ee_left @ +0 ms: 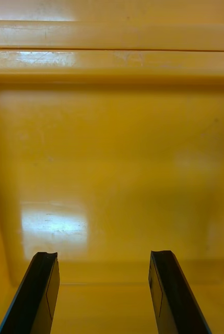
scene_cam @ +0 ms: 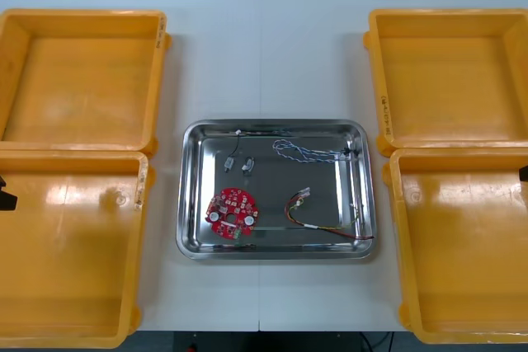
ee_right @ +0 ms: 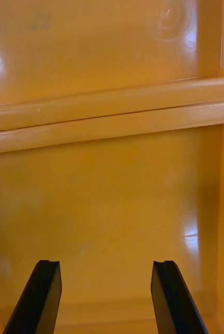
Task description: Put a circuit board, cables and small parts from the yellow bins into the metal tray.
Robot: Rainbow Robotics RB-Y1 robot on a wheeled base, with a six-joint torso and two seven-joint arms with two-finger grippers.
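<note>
- The two left yellow bins [scene_cam: 82, 80] run past the front view's left edge, so their outer walls are cut off.
- In the front view the left arm [scene_cam: 5, 194] is a black sliver at the edge, over the near left bin [scene_cam: 74, 261]. How its jaws stand cannot be told from there.
- The left wrist view settles it. The left jaws are wide open with nothing between the fingers [ee_left: 38, 292], above the bin's glossy floor [ee_left: 117, 172].
- The metal tray [scene_cam: 191, 195] sits mid-bench [scene_cam: 264, 55], between the bins.
- In the tray's near left part lies the red circuit board [scene_cam: 233, 212].
- Two small metal parts [scene_cam: 232, 162] lie beyond the board, too small to tell their kind.
- The blue and white cable [scene_cam: 309, 152] lies in the tray's far right part. Its right end blurs into something dark by the wall.
- The red and yellow cable [scene_cam: 330, 225] curves along the near right.
- The right arm [scene_cam: 524, 172] is again a cropped black sliver in the front view, over the near right bin [scene_cam: 470, 261].
- The right wrist view shows the right jaws spread wide and gripping nothing, fingers [ee_right: 172, 297] above that bin's floor [ee_right: 106, 198].
</note>
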